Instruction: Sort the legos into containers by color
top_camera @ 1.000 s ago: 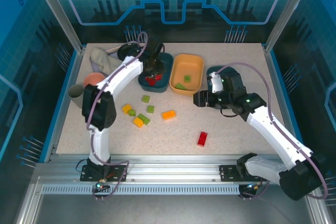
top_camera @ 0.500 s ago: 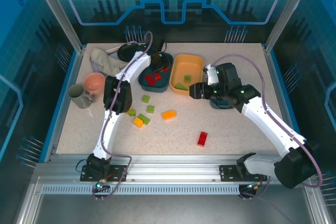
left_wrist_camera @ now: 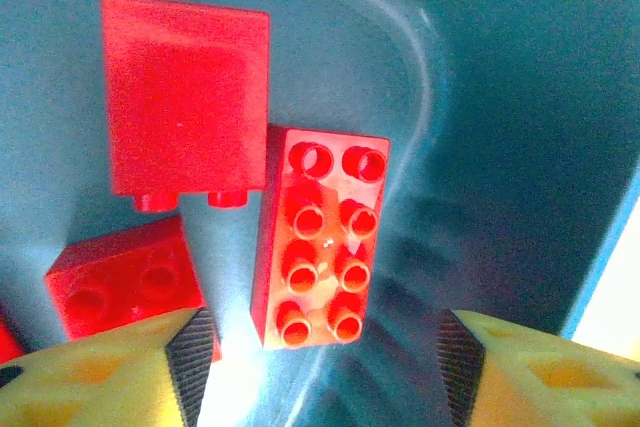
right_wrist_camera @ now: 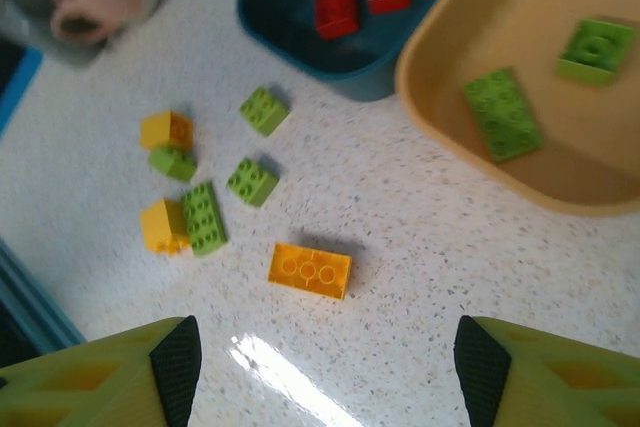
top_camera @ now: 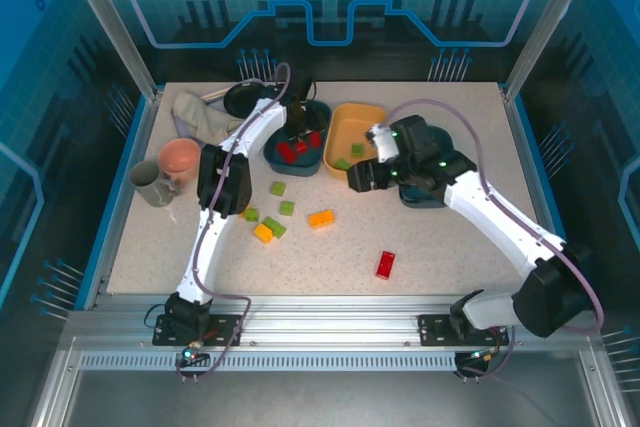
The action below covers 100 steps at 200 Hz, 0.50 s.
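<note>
My left gripper hangs inside the left dark teal container, jaws open. Up close, a red 2x4 lego lies on the container's floor just beyond the left gripper, touching neither pad; two more red legos lie beside it. My right gripper is open above the table, with an orange-yellow lego lying beyond the right gripper. The yellow-orange container holds two green legos. A second teal container is partly hidden under the right arm.
Loose green legos and yellow legos lie mid-table; a red one lies nearer the front. A pink bowl, grey cup, cloth and black pan crowd the back left.
The left jaws have opened and the red lego now lies free in the teal container. The right gripper has moved slightly left, still beside the yellow-orange container.
</note>
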Tool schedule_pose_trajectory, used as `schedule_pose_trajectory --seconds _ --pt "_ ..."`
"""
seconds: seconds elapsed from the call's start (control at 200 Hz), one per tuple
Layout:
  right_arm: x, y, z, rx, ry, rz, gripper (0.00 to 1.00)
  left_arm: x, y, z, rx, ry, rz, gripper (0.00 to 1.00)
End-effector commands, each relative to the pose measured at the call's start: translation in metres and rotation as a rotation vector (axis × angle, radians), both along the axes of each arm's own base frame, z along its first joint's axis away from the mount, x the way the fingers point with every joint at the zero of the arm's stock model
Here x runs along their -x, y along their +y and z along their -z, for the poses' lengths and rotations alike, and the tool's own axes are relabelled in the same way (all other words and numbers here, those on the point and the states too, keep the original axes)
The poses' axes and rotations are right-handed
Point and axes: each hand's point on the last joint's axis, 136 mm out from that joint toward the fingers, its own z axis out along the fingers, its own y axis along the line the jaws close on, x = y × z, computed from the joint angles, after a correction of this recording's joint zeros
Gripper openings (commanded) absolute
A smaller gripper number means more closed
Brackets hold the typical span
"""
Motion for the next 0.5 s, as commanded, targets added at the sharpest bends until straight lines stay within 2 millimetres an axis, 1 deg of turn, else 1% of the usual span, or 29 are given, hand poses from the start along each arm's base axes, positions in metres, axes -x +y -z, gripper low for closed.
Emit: schedule_pose_trajectory --seconds 0.0,0.005,0.01,0.025,0.03,0.035,0.055,0.065,0.085,0.105,0.115,0.125,0.165,0.225,0.24,0.245,0.255,0.27,0.29,0.3,0.34,0.36,0.385,0.405,0.415,0.44,0.445,0.495 --pt "0.022 0.027 0.022 0.151 -0.024 -0.24 0.72 0.009 0.015 -0.089 0.012 -0.116 -0.043 0.65" --pt "0.022 0.029 0.027 0.162 -0.017 -0.254 0.73 0.01 0.015 -0.09 0.013 -0.116 -0.044 0.65" --pt "0.023 0.03 0.026 0.167 -0.023 -0.262 0.73 0.011 0.016 -0.09 0.012 -0.114 -0.047 0.66" --pt "0.026 0.034 0.033 0.191 -0.013 -0.295 0.73 0.014 0.018 -0.095 0.011 -0.12 -0.053 0.66" --pt "0.026 0.035 0.033 0.199 -0.021 -0.302 0.73 0.015 0.018 -0.098 0.013 -0.124 -0.055 0.66" --pt "0.027 0.036 0.037 0.209 -0.011 -0.312 0.74 0.017 0.019 -0.099 0.012 -0.123 -0.059 0.66" --pt "0.029 0.038 0.044 0.241 -0.001 -0.336 0.74 0.022 0.023 -0.104 0.011 -0.126 -0.068 0.67" --pt "0.031 0.04 0.046 0.257 -0.003 -0.351 0.74 0.025 0.024 -0.104 0.011 -0.124 -0.072 0.67" --pt "0.033 0.043 0.053 0.295 -0.001 -0.382 0.75 0.03 0.026 -0.114 0.018 -0.139 -0.079 0.68" --pt "0.034 0.046 0.059 0.323 -0.002 -0.407 0.75 0.038 0.028 -0.115 0.02 -0.135 -0.085 0.68" --pt "0.035 0.047 0.061 0.339 -0.002 -0.418 0.75 0.04 0.029 -0.12 0.025 -0.145 -0.089 0.68" --pt "0.035 0.048 0.064 0.353 -0.004 -0.429 0.75 0.044 0.031 -0.118 0.024 -0.138 -0.094 0.68" --pt "0.035 0.051 0.071 0.413 -0.021 -0.458 0.77 0.06 0.036 -0.126 0.036 -0.144 -0.107 0.69" --pt "0.033 0.057 0.084 0.494 -0.034 -0.498 0.81 0.086 0.044 -0.13 0.052 -0.137 -0.132 0.71" --pt "0.031 0.058 0.086 0.508 -0.034 -0.501 0.82 0.093 0.046 -0.13 0.057 -0.134 -0.14 0.71" --pt "0.032 0.058 0.087 0.512 -0.033 -0.505 0.85 0.095 0.047 -0.128 0.056 -0.128 -0.142 0.71" --pt "0.031 0.059 0.089 0.519 -0.033 -0.51 0.9 0.099 0.047 -0.133 0.067 -0.137 -0.146 0.71" --pt "0.03 0.059 0.091 0.529 -0.031 -0.512 0.92 0.108 0.05 -0.13 0.071 -0.125 -0.153 0.71" --pt "0.029 0.06 0.096 0.542 -0.023 -0.517 0.99 0.117 0.052 -0.128 0.079 -0.118 -0.163 0.71" --pt "0.029 0.061 0.098 0.549 -0.019 -0.519 0.99 0.123 0.053 -0.128 0.085 -0.116 -0.165 0.71" --pt "0.026 0.062 0.108 0.582 0.004 -0.519 1.0 0.142 0.057 -0.126 0.103 -0.102 -0.185 0.71" --pt "0.025 0.062 0.112 0.598 0.015 -0.518 1.0 0.153 0.061 -0.12 0.103 -0.083 -0.196 0.72" --pt "0.023 0.063 0.116 0.618 0.023 -0.514 1.0 0.166 0.065 -0.117 0.109 -0.072 -0.209 0.71" --pt "0.023 0.063 0.12 0.633 0.031 -0.516 1.0 0.175 0.067 -0.117 0.116 -0.071 -0.218 0.72" --pt "0.023 0.064 0.122 0.638 0.033 -0.517 1.0 0.181 0.069 -0.113 0.113 -0.059 -0.222 0.72" --pt "0.023 0.065 0.126 0.656 0.037 -0.52 1.0 0.192 0.072 -0.113 0.12 -0.06 -0.231 0.72" --pt "0.023 0.065 0.126 0.66 0.036 -0.521 1.0 0.195 0.073 -0.11 0.118 -0.052 -0.234 0.72" --pt "0.023 0.066 0.132 0.695 0.037 -0.53 1.0 0.218 0.081 -0.106 0.121 -0.042 -0.252 0.72"
